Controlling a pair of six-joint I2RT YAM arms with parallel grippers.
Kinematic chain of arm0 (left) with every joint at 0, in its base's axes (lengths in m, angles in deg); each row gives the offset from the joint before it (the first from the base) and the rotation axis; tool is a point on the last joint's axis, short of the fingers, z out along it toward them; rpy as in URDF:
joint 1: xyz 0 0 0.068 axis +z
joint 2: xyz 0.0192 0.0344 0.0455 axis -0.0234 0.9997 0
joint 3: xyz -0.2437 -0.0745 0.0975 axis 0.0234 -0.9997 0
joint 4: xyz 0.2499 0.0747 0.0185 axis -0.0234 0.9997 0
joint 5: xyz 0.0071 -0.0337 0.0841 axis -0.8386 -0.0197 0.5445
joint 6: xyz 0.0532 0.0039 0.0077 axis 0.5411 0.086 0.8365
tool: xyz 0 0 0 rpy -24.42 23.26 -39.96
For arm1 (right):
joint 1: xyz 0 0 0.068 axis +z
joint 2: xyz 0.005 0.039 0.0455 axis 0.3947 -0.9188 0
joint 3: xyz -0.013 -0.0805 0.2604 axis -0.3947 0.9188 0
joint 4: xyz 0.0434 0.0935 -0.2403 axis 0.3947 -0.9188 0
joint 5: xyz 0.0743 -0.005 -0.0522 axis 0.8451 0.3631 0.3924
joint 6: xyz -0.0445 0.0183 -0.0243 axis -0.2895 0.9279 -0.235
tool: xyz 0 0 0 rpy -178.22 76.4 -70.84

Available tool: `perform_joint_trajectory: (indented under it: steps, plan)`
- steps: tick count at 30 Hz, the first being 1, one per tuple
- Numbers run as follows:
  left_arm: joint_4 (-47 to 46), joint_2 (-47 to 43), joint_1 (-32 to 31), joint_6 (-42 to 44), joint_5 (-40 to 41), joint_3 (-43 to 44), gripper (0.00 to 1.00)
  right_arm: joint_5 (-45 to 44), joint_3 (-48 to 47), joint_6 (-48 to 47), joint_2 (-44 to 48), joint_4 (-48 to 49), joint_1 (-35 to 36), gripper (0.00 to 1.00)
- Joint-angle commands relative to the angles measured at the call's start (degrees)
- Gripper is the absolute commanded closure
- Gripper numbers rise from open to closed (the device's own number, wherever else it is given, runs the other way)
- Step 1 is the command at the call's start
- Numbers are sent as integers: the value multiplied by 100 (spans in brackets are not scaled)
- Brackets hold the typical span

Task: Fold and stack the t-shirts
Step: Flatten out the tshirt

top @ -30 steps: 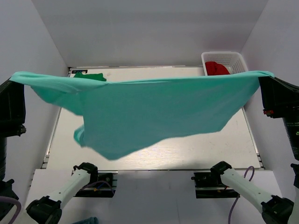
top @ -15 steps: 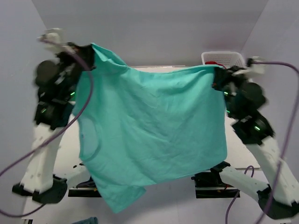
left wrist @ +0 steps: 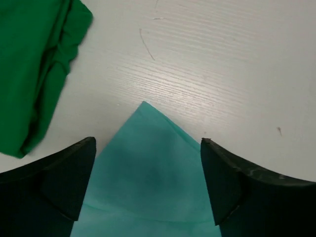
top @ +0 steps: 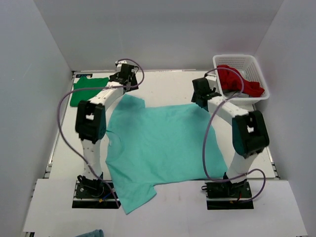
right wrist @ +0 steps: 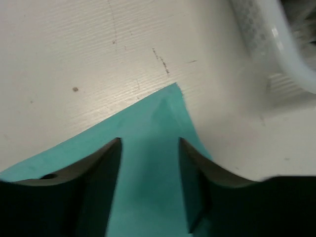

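Note:
The light teal t-shirt (top: 158, 143) lies spread flat on the table, one sleeve hanging over the near edge. My left gripper (top: 124, 79) hovers over its far left corner (left wrist: 145, 148), jaws wide open (left wrist: 148, 168) with the cloth lying loose between them. My right gripper (top: 202, 91) is above the far right corner (right wrist: 158, 118), jaws apart (right wrist: 148, 168) and not pinching the fabric. The darker green t-shirt (top: 86, 89) lies folded at the far left of the table, and shows at the left of the left wrist view (left wrist: 29, 64).
A white basket (top: 239, 60) holding a red cloth (top: 239, 81) stands at the far right corner; its wall (right wrist: 266, 44) is close to my right gripper. White walls enclose the table on three sides.
The teal t-shirt, held up stretched between both grippers before, now lies flat on the table. Both arms swung forward and down, and both grippers opened and let go of it.

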Motion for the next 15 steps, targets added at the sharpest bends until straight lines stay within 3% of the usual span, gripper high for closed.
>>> perform_joint_trajectory:
  steps: [1,5,7,12,13,15]
  plan:
    - [699,301,29,-259,311,1078,0,389,-789,195,-288,-142,-130,36]
    - [1112,321,29,-189,311,1519,0,662,-642,99,-89,-301,-130,12]
    - [1113,-151,29,-189,311,1213,0,967,-413,72,115,-292,-103,10]
    - [1113,-1558,-94,-906,-354,-797,0,1926,536,107,1020,40,-86,10]
    - [1000,-1805,-94,-1040,-435,-1584,0,1989,964,125,1116,103,-77,10]
    - [640,-2453,-94,-1329,-664,-2335,0,2244,1231,186,1363,296,-86,10]
